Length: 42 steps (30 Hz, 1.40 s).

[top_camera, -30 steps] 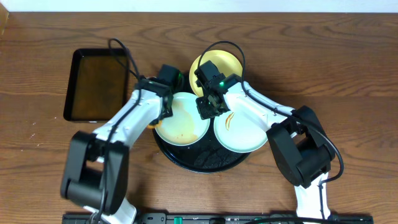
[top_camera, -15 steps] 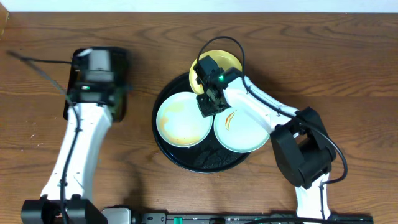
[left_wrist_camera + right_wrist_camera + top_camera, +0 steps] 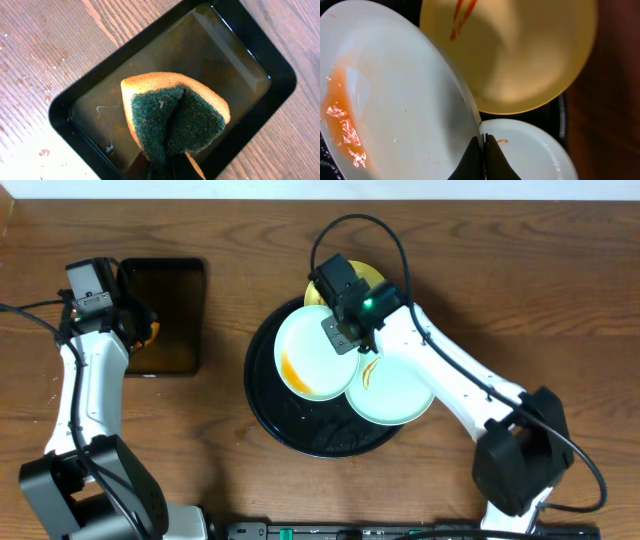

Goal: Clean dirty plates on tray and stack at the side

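Note:
My right gripper (image 3: 346,332) (image 3: 484,144) is shut on the rim of a pale mint plate (image 3: 312,355) (image 3: 395,85) with an orange smear, holding it tilted over the round black tray (image 3: 262,408). That plate overlaps a second mint plate (image 3: 395,390) (image 3: 532,152) lying on the tray, marked with a small orange streak. A yellow plate (image 3: 374,278) (image 3: 520,55) with a red streak lies at the tray's far side, mostly hidden under my arm in the overhead view. My left gripper (image 3: 140,332) (image 3: 165,169) is shut on a folded yellow-and-green sponge (image 3: 175,117), above the rectangular tray.
The small rectangular black tray (image 3: 175,290) (image 3: 240,65) holds brownish liquid and sits at the far left of the wooden table. Cables loop over both arms. The arm bases stand along the front edge.
My left arm has swung left from the round tray, carrying the sponge across the rectangular tray to its left side. My right gripper has lifted and tilted the smeared mint plate, shifting it right over the other one.

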### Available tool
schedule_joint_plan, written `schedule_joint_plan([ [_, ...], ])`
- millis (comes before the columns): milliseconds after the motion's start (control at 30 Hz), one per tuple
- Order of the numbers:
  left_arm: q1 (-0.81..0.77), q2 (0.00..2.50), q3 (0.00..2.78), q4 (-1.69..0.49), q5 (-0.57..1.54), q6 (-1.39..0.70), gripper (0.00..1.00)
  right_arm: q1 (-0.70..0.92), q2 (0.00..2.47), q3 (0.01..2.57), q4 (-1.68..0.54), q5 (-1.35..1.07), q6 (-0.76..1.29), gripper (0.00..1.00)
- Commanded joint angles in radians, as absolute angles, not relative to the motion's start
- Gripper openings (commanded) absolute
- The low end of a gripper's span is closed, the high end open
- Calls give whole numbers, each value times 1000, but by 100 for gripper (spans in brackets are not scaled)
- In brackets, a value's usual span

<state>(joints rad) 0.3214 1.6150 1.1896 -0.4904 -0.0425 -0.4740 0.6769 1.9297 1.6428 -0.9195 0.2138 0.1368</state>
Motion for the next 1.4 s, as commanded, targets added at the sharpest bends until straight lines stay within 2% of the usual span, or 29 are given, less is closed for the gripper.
schedule_joint_plan([
  [0,331,1630,1201,-472,-3,-419,8,723,1873,1673,-916,362,62,1],
  [467,331,1648,1200,-469,13,-403,8,890,1870,1674,-874,840,-68,1],
  [600,331,1648,1200,-469,13,-403,8,926,1870,1675,-847,862,-158,1],
  [867,331,1648,1200,-469,16,-403,8,1014,1870,1675,-686,1081,-416,1],
  [1067,331,1648,1200,-469,16,-404,8,1065,1870,1675,-641,1122,-531,1],
  [1267,331,1648,1200,-469,16,-403,7,1089,1870,1675,-642,1122,-525,1],
  [1367,331,1648,1200,-469,16,-403,8,1089,1870,1675,-647,1117,-451,1],
])
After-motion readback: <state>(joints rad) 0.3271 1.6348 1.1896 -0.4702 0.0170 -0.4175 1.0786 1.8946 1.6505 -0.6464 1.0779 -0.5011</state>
